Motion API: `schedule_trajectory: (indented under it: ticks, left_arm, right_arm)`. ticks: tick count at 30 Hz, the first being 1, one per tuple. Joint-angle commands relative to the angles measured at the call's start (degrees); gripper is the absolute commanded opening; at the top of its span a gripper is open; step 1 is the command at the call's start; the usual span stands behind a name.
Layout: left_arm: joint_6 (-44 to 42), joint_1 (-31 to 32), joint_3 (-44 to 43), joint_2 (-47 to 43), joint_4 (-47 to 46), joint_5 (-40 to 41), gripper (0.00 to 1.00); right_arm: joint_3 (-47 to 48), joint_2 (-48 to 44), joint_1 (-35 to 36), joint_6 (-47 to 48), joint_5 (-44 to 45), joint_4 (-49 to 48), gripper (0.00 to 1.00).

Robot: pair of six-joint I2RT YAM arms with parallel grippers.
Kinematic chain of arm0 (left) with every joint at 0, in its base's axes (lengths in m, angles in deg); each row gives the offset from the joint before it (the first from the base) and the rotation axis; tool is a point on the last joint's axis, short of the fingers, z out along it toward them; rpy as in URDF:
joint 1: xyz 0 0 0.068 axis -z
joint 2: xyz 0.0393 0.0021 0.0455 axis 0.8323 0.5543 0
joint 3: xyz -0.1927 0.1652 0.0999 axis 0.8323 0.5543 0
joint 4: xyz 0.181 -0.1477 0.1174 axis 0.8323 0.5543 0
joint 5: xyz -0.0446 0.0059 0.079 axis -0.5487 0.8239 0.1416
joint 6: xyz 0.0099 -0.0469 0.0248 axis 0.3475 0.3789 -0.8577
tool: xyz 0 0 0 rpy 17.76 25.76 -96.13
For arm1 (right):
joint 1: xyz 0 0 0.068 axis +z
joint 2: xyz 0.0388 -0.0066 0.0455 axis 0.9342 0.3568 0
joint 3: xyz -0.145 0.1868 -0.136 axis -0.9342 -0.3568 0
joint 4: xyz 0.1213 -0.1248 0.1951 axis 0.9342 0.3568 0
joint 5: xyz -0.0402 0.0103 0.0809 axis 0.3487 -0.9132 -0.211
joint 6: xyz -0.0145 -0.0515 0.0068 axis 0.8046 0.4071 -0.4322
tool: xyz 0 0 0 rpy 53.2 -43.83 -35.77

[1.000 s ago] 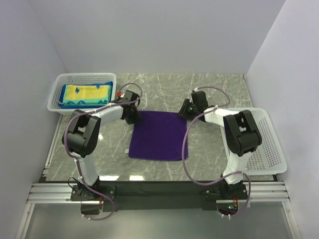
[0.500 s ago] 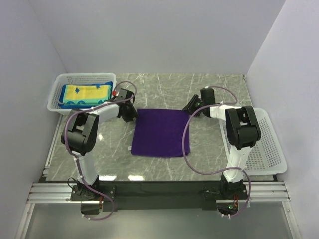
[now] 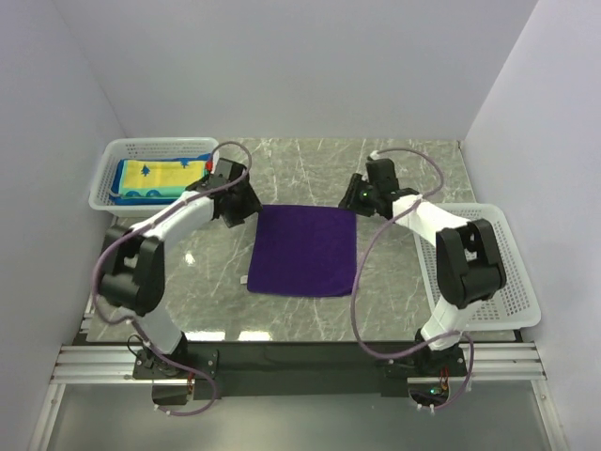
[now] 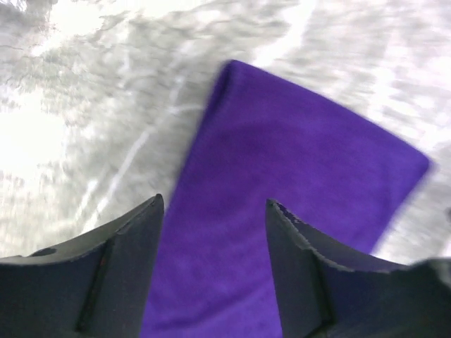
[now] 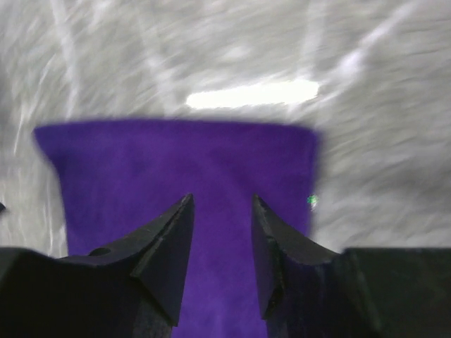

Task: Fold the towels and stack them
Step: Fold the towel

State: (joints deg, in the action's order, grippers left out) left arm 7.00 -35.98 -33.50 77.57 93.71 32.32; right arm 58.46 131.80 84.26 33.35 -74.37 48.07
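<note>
Purple terry cloth is what you are working: the purple towel [image 3: 302, 251] lies spread flat in the middle of the grey marbled table [image 3: 310, 169], between the two arms. Expect it to be light, soft and limp. It will sag and drape as soon as it leaves the surface, and a single-point hold will probably let it swing and bunch. I judge the two far corners to be the places to take it, pinching through the thickness just inside the hem, one corner per arm.

Your left gripper [image 3: 246, 212] hangs at the far left corner with its fingers spread and nothing between them; in the wrist view the cloth [image 4: 296, 176] lies below the gap. Your right gripper [image 3: 358, 200] sits at the far right corner, jaws also parted and empty over the towel [image 5: 176, 162].

From above the towel reads as close to square, so the long axis is hard to call. Its side edges run far to near, and the near edge is skewed slightly leftward. A yellow towel [image 3: 158, 174] rests in the left basket [image 3: 101, 180], well apart.
</note>
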Motion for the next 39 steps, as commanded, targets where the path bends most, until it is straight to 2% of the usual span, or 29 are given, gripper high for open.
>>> schedule_trajectory:
  ticks: [1,6,10,13,17,20,25,30,35,39]
  left_arm:
    - [-0.8,1.7,1.5,-8.3,2.3,1.8,0.66]
    - [-0.5,8.2,10.1,-16.2,3.4,6.2,0.80]
    - [0.7,13.2,14.9,-18.8,4.0,9.0,0.84]
    - [0.8,16.2,15.7,-17.5,4.6,10.8,0.78]
    - [1.3,18.7,16.4,-15.3,4.6,12.6,0.63]
    - [1.4,19.0,17.8,-13.6,3.4,12.2,0.57]
    - [2.1,19.1,20.1,-9.4,2.1,10.6,0.54]
    - [4.3,19.5,26.5,-9.7,0.8,5.5,0.52]
    - [9.5,21.7,34.9,-15.6,0.5,1.1,0.53]
    - [13.3,23.8,38.2,-22.1,1.7,-0.1,0.54]
  right_arm:
    - [1.5,-6.0,5.3,5.5,6.3,6.6,0.47]
    - [-3.8,-11.3,13.0,7.3,12.2,12.3,0.52]
    - [-7.7,-14.1,17.8,7.7,15.3,15.3,0.52]
    - [-10.6,-15.6,20.6,7.1,16.3,17.3,0.49]
    - [-15.0,-17.6,22.9,5.5,16.1,18.2,0.43]
    - [-17.4,-18.0,24.0,4.9,14.0,17.9,0.41]
    - [-20.4,-16.4,26.2,3.3,12.5,18.2,0.36]
    - [-23.6,-16.2,27.6,1.4,11.1,19.9,0.35]
    - [-28.0,-19.4,28.7,-1.6,10.9,21.7,0.35]
    - [-29.9,-22.9,29.0,-2.6,8.9,22.9,0.36]
